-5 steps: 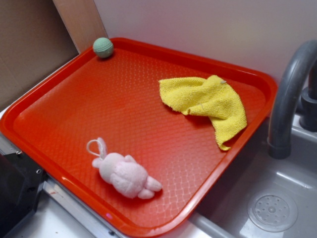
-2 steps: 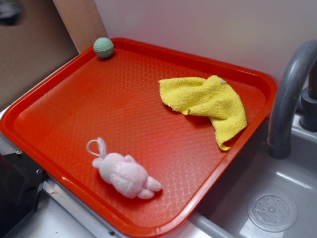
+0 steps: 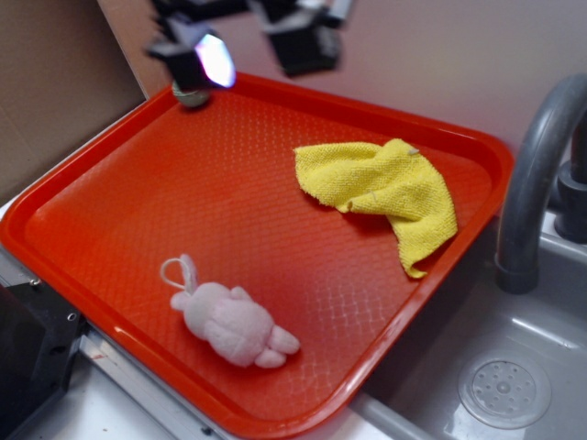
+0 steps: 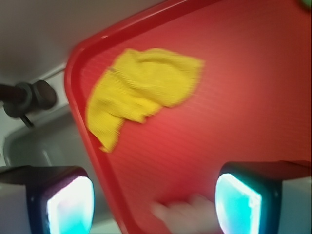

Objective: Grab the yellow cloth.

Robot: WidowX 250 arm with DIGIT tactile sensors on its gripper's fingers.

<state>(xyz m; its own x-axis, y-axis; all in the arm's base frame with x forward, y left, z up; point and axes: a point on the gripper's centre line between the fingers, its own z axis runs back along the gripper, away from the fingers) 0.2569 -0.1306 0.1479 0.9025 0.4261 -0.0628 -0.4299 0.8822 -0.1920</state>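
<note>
Two blurred fingers of the gripper (image 3: 252,53) hung high over the far left corner of the red tray (image 3: 110,156), with the jaws spread wide and nothing between them. The yellow cloth (image 3: 381,188) lay crumpled near the tray's far right edge — well apart from the jaws, close to the grey faucet (image 3: 532,183). A pink plush bunny (image 3: 234,323) lay at the near edge.

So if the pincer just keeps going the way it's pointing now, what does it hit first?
Probably bare red tray. The open pincer points down at it; the yellow cloth lies left of that line and the pink plush toy shows between the fingers. Depth is blurred.
</note>
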